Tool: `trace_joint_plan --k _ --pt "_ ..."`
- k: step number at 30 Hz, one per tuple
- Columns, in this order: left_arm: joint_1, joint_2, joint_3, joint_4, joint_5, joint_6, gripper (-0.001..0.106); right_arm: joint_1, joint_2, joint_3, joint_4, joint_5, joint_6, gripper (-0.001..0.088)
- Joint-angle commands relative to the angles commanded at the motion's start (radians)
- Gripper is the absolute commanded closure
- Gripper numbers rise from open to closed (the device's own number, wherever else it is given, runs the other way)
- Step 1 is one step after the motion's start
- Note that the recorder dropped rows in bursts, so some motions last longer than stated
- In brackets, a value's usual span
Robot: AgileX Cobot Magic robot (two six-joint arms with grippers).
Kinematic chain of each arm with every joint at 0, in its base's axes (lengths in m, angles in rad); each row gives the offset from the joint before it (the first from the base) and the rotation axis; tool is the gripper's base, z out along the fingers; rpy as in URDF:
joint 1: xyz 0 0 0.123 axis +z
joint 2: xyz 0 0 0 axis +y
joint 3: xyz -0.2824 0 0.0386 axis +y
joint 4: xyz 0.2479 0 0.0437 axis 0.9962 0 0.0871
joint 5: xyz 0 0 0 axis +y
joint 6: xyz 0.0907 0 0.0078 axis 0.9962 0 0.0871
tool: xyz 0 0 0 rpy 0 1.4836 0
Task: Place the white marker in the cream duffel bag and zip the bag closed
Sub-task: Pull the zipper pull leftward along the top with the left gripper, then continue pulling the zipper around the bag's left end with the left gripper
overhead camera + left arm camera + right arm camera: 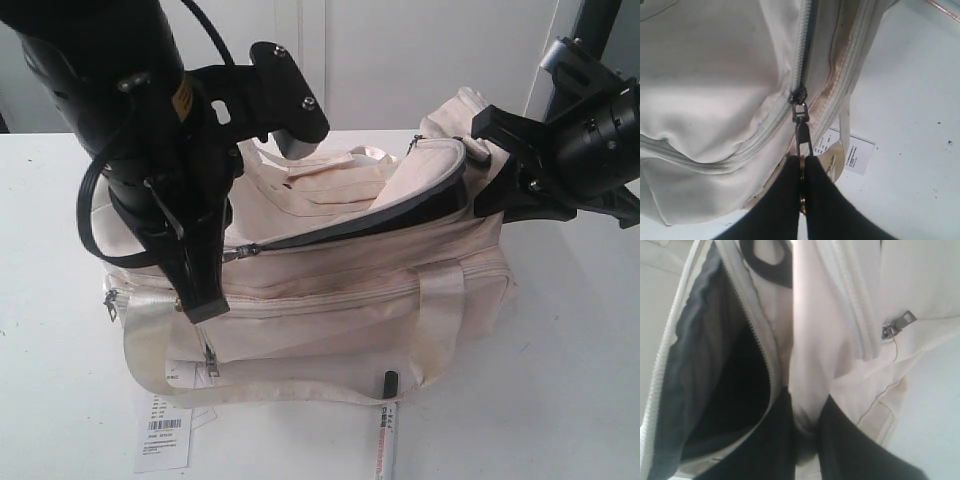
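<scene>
The cream duffel bag (340, 300) lies across the middle of the white table, its curved top flap (420, 170) lifted so that the grey lining (700, 370) shows. The white marker (386, 435) lies on the table in front of the bag, outside it, black cap towards the bag. My left gripper (203, 305) is at the bag's near left corner, shut on a dark zipper pull (802, 137) with a gold charm. My right gripper (497, 175) is at the bag's right end, shut on a fold of cream fabric (807, 405) beside the open mouth.
A white paper barcode tag (163, 432) lies on the table at the bag's front left. A shiny strap handle (250, 385) droops over the front of the bag. A side pocket's zipper pull (901, 322) hangs near my right gripper.
</scene>
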Motion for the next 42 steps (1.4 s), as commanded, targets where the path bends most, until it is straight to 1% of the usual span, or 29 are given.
trace_joint_plan --k 13,16,20,24,27,32,36,41,42 --pt "0.0 -0.026 0.0 0.032 0.0 0.007 0.105 0.0 0.0 0.0 0.0 0.0 0.0 0.0868" --pt "0.02 -0.029 0.0 0.019 0.0 0.006 0.105 0.0 0.0 0.0 0.0 0.0 0.0 0.0868" --pt "0.062 -0.043 0.004 0.005 0.0 0.006 0.105 0.0 0.0 0.0 0.0 0.0 0.0 0.0868" --pt "0.1 -0.062 0.032 -0.034 0.0 0.026 0.105 0.0 0.0 0.0 0.0 0.0 0.0 0.0868" --pt "0.114 -0.07 0.063 -0.049 0.0 0.03 0.105 0.0 0.0 0.0 0.0 0.0 0.0 0.0868" --pt "0.119 -0.07 0.082 -0.047 0.0 0.03 0.105 0.0 0.0 0.0 0.0 0.0 0.0 0.0868" --pt "0.119 -0.07 0.083 -0.095 0.0 0.03 0.105 0.0 0.0 0.0 0.0 0.0 -0.022 0.0868" --pt "0.119 -0.07 0.083 -0.102 -0.044 0.026 0.105 0.0 0.0 0.0 0.0 -0.014 -0.028 0.0868" --pt "0.119 -0.07 0.083 -0.087 -0.052 0.024 0.105 0.0 0.0 0.0 0.0 -0.016 -0.033 0.0868"
